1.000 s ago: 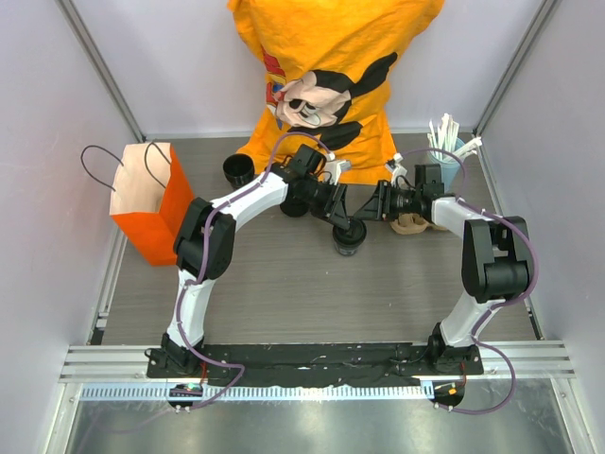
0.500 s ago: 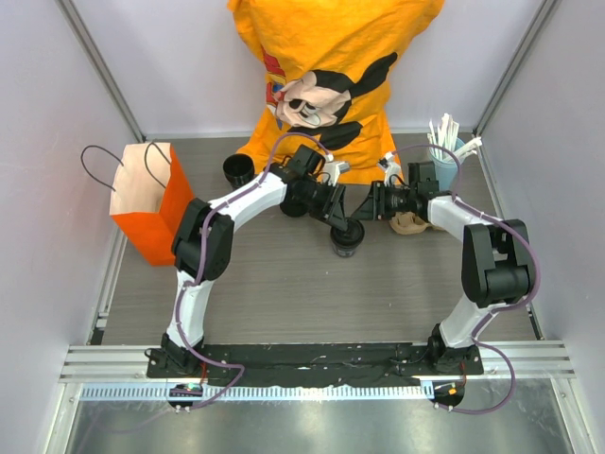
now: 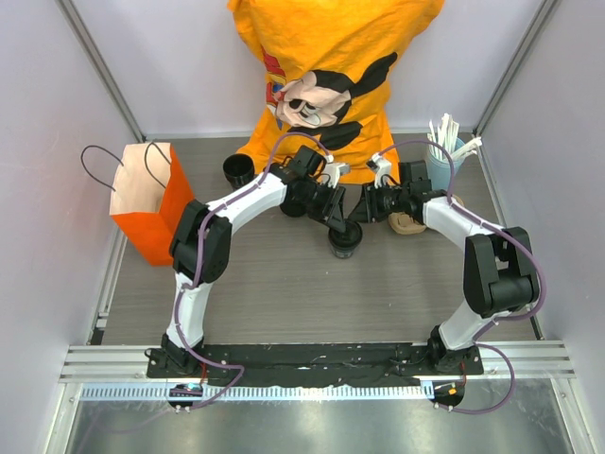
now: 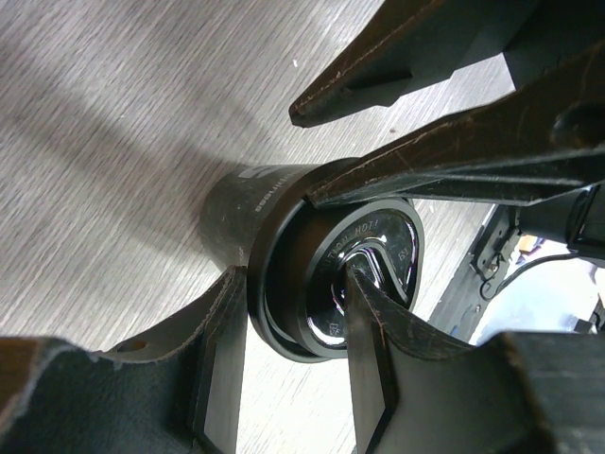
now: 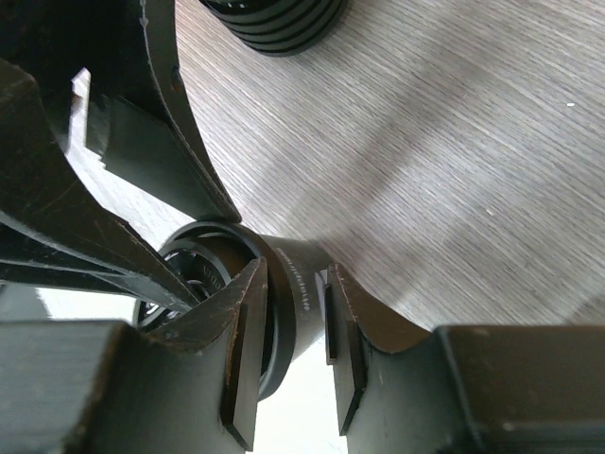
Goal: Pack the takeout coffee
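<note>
Both left tool (image 4: 295, 284), right tool (image 5: 293, 274) half-hide takeout coffee (image 4: 236, 213).

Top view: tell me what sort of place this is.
Probably a robot test booth staged as a coffee counter: plain walls enclose a small table holding an orange bag, a lidded cup and a tub of white sticks.

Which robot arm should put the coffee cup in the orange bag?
Probably left. Both the left gripper and right gripper clasp the takeout coffee, but the orange bag stands on the left arm's side.
</note>
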`<state>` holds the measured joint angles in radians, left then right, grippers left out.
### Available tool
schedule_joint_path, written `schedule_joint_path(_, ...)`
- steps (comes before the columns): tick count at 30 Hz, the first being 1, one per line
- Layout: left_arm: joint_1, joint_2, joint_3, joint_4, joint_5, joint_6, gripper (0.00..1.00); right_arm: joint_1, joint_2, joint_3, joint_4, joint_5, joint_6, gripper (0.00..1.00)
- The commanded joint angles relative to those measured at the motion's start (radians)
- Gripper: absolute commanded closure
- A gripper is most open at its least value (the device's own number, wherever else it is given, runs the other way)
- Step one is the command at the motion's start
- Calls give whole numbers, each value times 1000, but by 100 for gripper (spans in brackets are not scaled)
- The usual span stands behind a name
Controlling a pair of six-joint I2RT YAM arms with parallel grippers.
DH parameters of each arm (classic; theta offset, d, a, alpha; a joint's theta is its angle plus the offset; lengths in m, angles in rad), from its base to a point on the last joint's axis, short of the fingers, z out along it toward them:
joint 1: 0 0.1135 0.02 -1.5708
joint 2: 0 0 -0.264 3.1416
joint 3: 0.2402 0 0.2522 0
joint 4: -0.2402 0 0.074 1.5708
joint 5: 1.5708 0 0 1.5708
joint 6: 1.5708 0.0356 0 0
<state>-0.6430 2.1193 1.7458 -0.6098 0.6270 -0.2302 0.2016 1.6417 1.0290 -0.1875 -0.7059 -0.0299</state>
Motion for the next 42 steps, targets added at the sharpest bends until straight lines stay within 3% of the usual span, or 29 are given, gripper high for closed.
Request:
schedule_joint_path(1, -17, 53, -57, -77, -245, 115, 100, 67, 36, -49, -191, 126, -94, 64)
schedule_joint_path(14, -18, 24, -66, -79, -279, 132, 100, 101, 23, -61, -247, 210, -159, 62)
schedule_joint_path(21, -18, 7, -89, -73, -293, 137, 100, 30, -85, 72, -265, 151, -102, 36)
schedule_joint_path(24, -18, 4, -100, -68, -299, 132, 100, -5, -103, 137, -302, 82, -84, 31)
schedule_joint_path(32, -14, 1, -127, -51, -314, 86, 100, -85, -164, 102, -352, -93, -62, 31)
schedule_joint_path(42, 2, -4, -170, -15, -319, 23, 100, -87, -154, -13, -331, -133, -30, 38)
